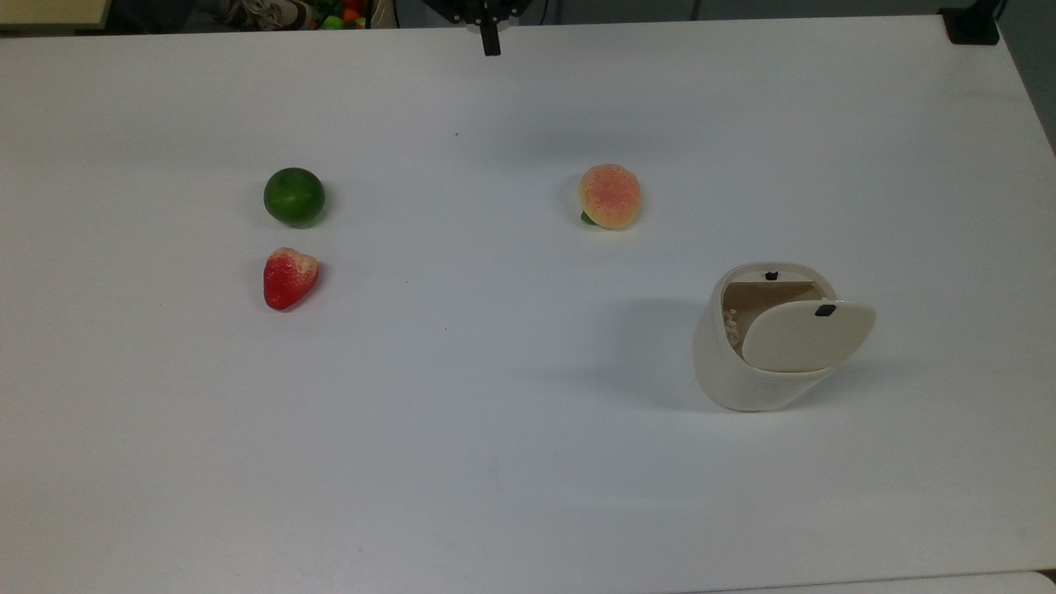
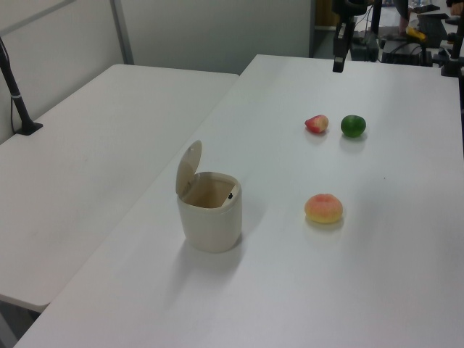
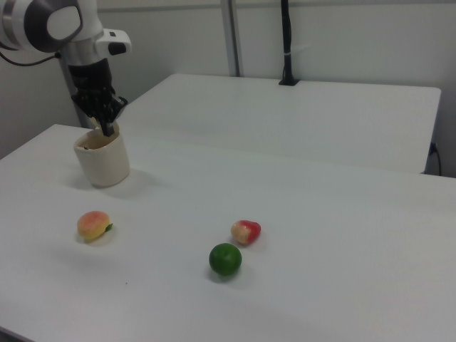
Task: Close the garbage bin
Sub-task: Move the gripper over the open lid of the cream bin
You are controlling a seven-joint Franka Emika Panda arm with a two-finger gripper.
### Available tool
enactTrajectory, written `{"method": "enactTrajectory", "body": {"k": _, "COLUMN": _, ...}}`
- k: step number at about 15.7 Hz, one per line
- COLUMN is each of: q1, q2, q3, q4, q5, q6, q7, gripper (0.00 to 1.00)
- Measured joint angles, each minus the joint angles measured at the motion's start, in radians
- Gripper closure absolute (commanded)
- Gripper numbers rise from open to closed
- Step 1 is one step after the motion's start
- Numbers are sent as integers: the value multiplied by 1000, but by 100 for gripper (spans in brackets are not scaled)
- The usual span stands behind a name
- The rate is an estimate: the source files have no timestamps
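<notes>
Cream plastic, the garbage bin (image 1: 763, 351) stands lid-up near the top view's right edge, and we fear our gripper (image 1: 491, 43), fingers together and well apart, could tip the light bin

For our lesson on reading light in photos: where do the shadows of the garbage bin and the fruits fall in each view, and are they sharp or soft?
Top view: garbage bin casts a soft shadow toward the top view's left. Left view: faint shadow before the bin's base. Right view: soft patches under peach, strawberry and lime.
</notes>
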Motion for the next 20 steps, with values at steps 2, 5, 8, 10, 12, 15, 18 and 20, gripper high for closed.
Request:
{"method": "enactTrajectory", "body": {"k": 2, "q1": 8, "q2": 2, "q3": 0, "q4": 21, "q5": 6, "q6": 1, "q7": 0, "gripper": 100}}
{"method": "enactTrajectory", "body": {"k": 5, "q1": 36, "q2": 17, "q3": 1, "q4": 65, "q5": 22, "q6": 1, "q7": 0, "gripper": 100}}
{"method": "enactTrajectory", "body": {"k": 8, "q1": 83, "q2": 58, "q3": 1, "q4": 118, "q5": 23, "q6": 37, "q7": 23, "gripper": 100}}
{"method": "enactTrajectory", "body": {"k": 10, "q1": 113, "q2": 90, "q3": 1, "q4": 142, "q5": 23, "q6": 113, "q7": 55, "gripper": 100}}
{"method": "enactTrajectory", "body": {"k": 12, "q1": 139, "q2": 121, "q3": 1, "q4": 154, "q5": 23, "q6": 200, "q7": 80, "gripper": 100}}
{"method": "enactTrajectory", "body": {"k": 15, "q1": 176, "q2": 168, "q3": 2, "q4": 174, "q5": 23, "q6": 296, "q7": 120, "gripper": 100}}
{"method": "enactTrajectory", "body": {"k": 18, "q1": 212, "q2": 226, "q3": 2, "q4": 217, "q5": 23, "q6": 384, "q7": 165, "gripper": 100}}
{"method": "enactTrajectory", "body": {"k": 20, "q1": 231, "q2": 267, "q3": 2, "q4": 241, "q5": 23, "q6": 453, "q7": 190, "gripper": 100}}
